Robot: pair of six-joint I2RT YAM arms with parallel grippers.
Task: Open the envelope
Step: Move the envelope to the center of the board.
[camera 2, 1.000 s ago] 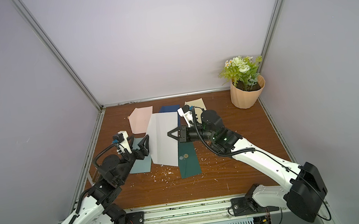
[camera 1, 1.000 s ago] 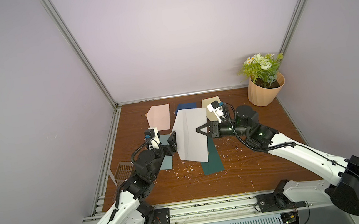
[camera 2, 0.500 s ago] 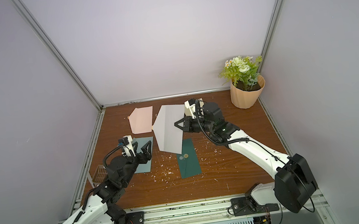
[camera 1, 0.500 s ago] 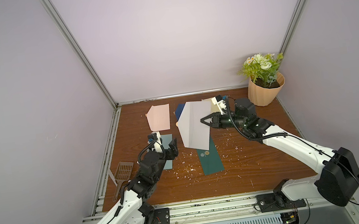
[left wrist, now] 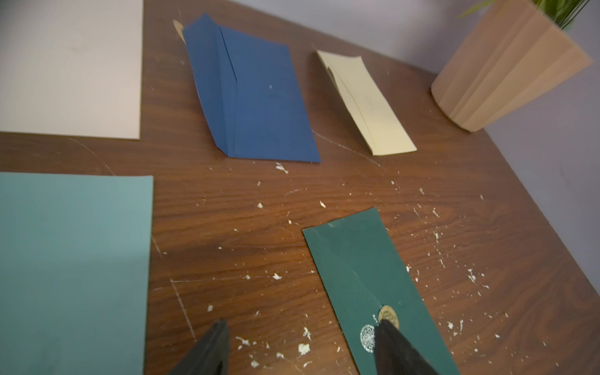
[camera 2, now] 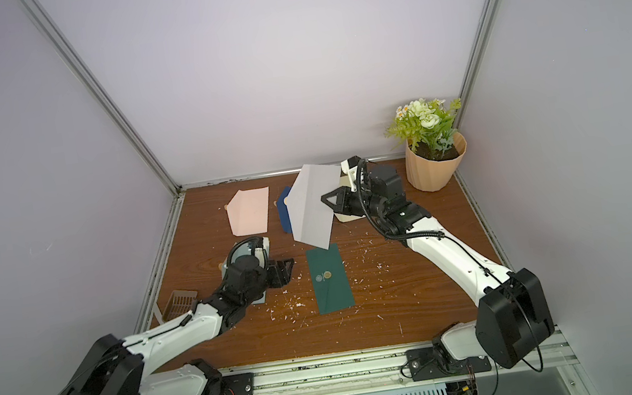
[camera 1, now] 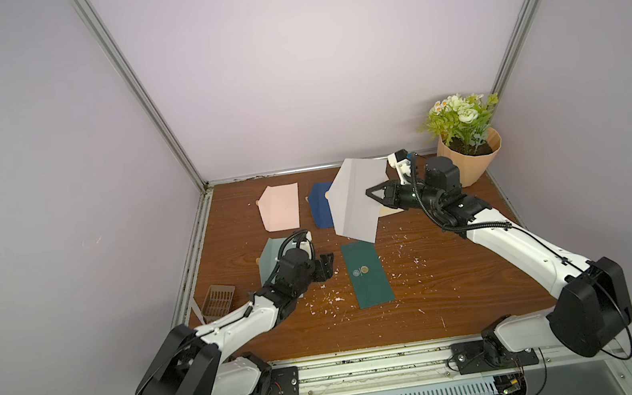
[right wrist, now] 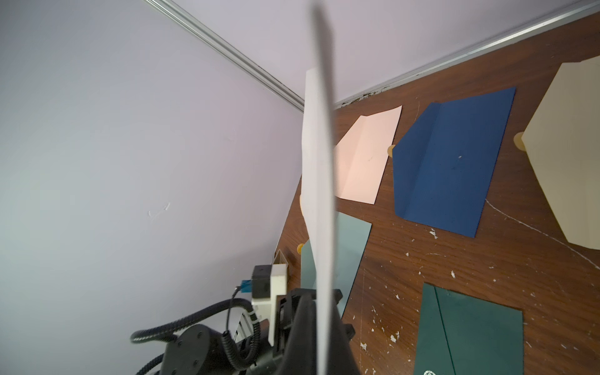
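Hanging above the table, the white envelope [camera 1: 349,210] was pinched by the right gripper [camera 1: 368,192]. It looked light, thin and floppy, and was probably best taken by a folded edge. The left gripper [left wrist: 302,328] hovered with jaws spread, one fingertip over the sealed green envelope [left wrist: 357,259]. The blue envelope [left wrist: 259,104] and cream envelope [left wrist: 367,104] lay beyond its fingertips.

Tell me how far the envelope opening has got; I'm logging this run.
Done: the pink envelope, blue envelope and cream envelope lie on the table with flaps folded out. In hand: the right gripper is shut on the white envelope, held aloft, flap apparently open. To do: the dark green envelope lies flat, its sticker seal unbroken, with the open left gripper beside it.
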